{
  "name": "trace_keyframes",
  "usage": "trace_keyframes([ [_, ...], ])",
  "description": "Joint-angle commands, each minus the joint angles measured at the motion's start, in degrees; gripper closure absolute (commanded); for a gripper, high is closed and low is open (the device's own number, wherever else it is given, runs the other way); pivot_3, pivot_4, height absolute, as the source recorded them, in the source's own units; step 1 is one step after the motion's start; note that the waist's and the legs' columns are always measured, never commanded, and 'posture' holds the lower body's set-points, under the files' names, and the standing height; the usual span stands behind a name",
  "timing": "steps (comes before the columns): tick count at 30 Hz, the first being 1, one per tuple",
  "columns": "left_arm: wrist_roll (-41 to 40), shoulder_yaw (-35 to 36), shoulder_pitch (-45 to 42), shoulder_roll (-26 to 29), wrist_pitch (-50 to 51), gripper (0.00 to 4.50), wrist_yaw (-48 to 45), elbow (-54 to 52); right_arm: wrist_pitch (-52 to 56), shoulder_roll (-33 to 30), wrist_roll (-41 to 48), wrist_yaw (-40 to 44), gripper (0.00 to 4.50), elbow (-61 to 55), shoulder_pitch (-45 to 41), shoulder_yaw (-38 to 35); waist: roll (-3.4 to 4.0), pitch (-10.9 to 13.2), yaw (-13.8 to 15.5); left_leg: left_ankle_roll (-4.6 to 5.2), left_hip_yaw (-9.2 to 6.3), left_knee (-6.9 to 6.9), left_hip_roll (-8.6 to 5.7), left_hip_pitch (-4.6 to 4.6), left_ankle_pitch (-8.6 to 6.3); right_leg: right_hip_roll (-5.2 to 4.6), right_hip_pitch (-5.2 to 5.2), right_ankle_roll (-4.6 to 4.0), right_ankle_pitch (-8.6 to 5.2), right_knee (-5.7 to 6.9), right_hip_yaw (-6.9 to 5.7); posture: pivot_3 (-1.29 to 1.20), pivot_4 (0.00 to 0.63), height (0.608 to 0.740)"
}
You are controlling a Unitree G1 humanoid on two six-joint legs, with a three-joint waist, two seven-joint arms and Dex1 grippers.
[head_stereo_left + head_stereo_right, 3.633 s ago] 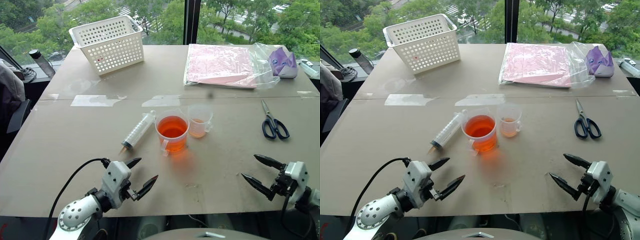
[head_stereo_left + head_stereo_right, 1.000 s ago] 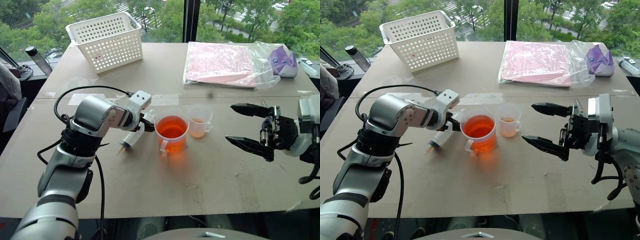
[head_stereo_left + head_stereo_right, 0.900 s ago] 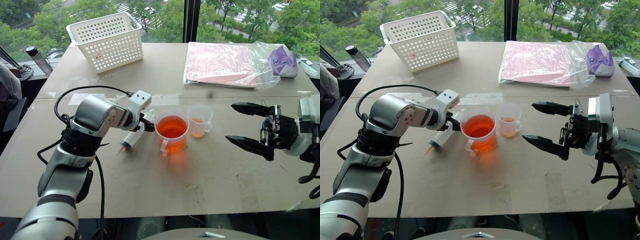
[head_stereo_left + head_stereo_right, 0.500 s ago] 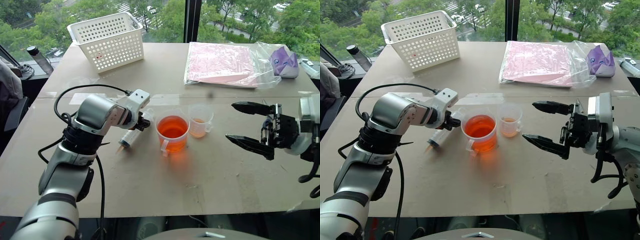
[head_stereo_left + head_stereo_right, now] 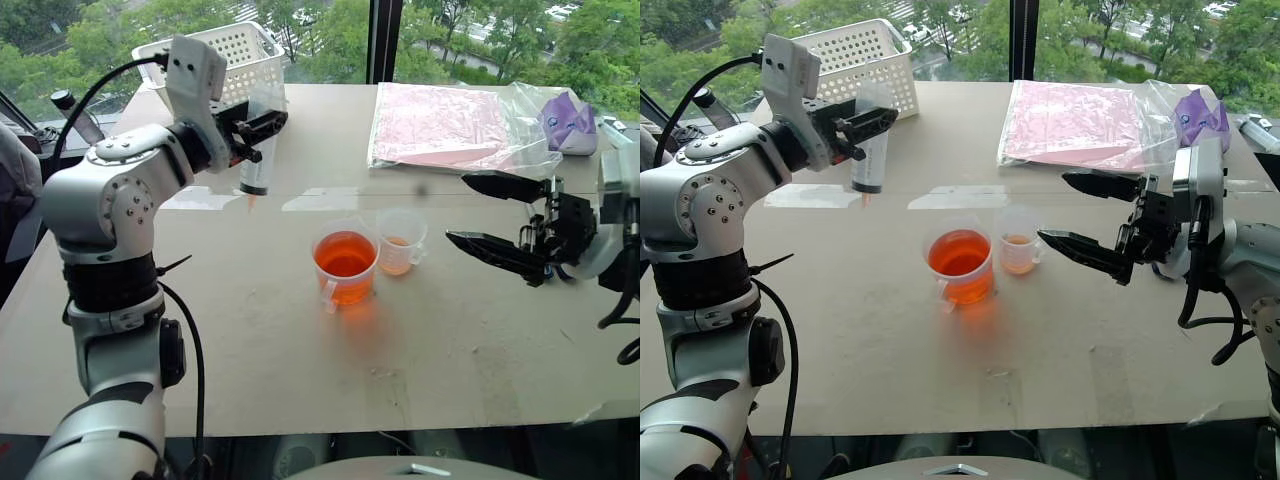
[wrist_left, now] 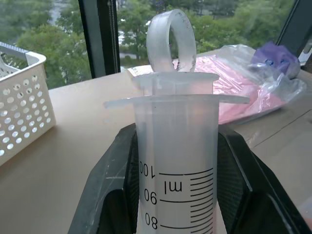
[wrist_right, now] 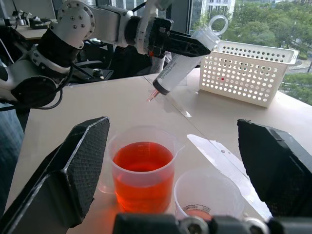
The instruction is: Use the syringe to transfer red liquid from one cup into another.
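The left gripper [image 5: 262, 124] has its jaws clamped on the syringe [image 5: 256, 158], held upright above the bench [image 5: 450, 340], tip down. The right gripper [image 5: 492, 214] hovers with jaws spread wide just beside the smaller cup [image 5: 399, 241] and the handled beaker [image 5: 344, 266].

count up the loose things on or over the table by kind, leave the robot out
cups: 2 — wide beaker, small cup
syringes: 1 — syringe, held up by the left gripper
baskets: 1 — basket
scissors: 1 — scissors, partly hidden
pink packets in plastic: 1 — packet
purple pouches: 1 — pouch
total: 7
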Motion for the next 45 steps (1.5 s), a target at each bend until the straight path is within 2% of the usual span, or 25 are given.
trace_keyframes([
  [1,-3.3,4.8,-2.0,-0.2,-6.9,3.07,-2.5,0.3,2.0,0.1,3.1,-2.3,0.00,1.3,-4.1,-0.8,0.00,0.0,0.0,0.00,0.00,0.00,0.00,0.00,0.00,0.01,0.00,0.00,0.00,0.01,0.00,0.00,0.150,0.740],
  [7,-13.2,7.1,-3.0,-8.0,-11.3,3.07,-4.8,-3.1,4.6,4.4,4.9,-9.9,0.00,7.0,-15.3,0.2,-0.05,0.0,0.2,0.00,-0.01,0.09,0.00,0.00,0.01,0.00,0.02,0.04,0.03,0.06,-0.03,0.00,0.150,0.740],
  [11,-26.6,8.4,-3.3,-13.8,-9.2,3.07,-5.9,-6.4,7.6,4.8,9.0,-13.7,0.00,10.1,-21.3,-1.3,-0.06,0.0,0.0,0.00,-0.02,0.08,0.00,-0.08,0.00,0.00,0.00,0.06,0.04,0.01,-0.05,0.00,0.150,0.740],
  [15,-30.1,4.9,1.1,-13.8,-9.1,3.07,-9.7,-9.1,11.3,3.5,12.8,-16.8,0.00,11.8,-24.6,-1.8,-0.05,0.0,-0.6,-0.02,0.03,0.05,0.00,-0.36,0.02,0.03,-0.33,0.06,0.04,0.04,-0.01,0.00,0.150,0.740],
  [19,-32.5,1.7,5.6,-13.0,-8.9,3.07,-14.7,-10.5,12.5,1.9,14.0,-16.0,0.00,11.6,-25.3,-2.2,-0.04,0.0,-1.2,-0.03,0.01,0.18,0.00,-0.81,0.05,0.05,-0.82,0.06,0.04,0.27,-0.03,0.00,0.150,0.740],
  [24,-29.8,-3.3,11.0,-10.7,-11.4,3.07,-21.1,-11.5,10.1,2.2,12.2,-13.9,0.00,10.6,-25.5,-2.2,-0.04,0.0,-1.3,-0.02,0.03,0.28,0.00,-0.82,0.05,0.06,-0.86,0.06,0.04,0.43,-0.01,0.00,0.150,0.740],
  [33,-16.5,-11.6,17.2,-9.9,-23.4,3.07,-26.7,-10.4,9.2,4.8,7.4,-10.9,0.00,7.0,-23.5,3.0,-0.03,0.0,-1.3,-0.01,0.03,0.32,0.00,-0.81,0.05,0.07,-0.88,0.06,0.04,0.52,0.04,0.00,0.150,0.740],
  [39,-11.0,-12.1,19.7,-11.5,-30.2,3.07,-24.5,-10.5,8.5,6.3,1.8,-10.0,0.00,6.5,-23.9,6.9,-0.03,0.0,-1.2,-0.01,0.02,0.31,0.00,-0.83,0.05,0.06,-0.91,0.06,0.04,0.52,0.03,0.00,0.150,0.740],
  [45,-4.4,-14.1,23.0,-15.8,-35.6,3.07,-16.8,-12.7,8.2,10.9,-3.2,-13.3,0.00,6.1,-24.2,10.5,-0.03,0.0,-1.2,-0.01,0.02,0.32,0.00,-0.82,0.05,0.05,-0.92,0.06,0.04,0.55,0.04,0.00,0.150,0.740],
])
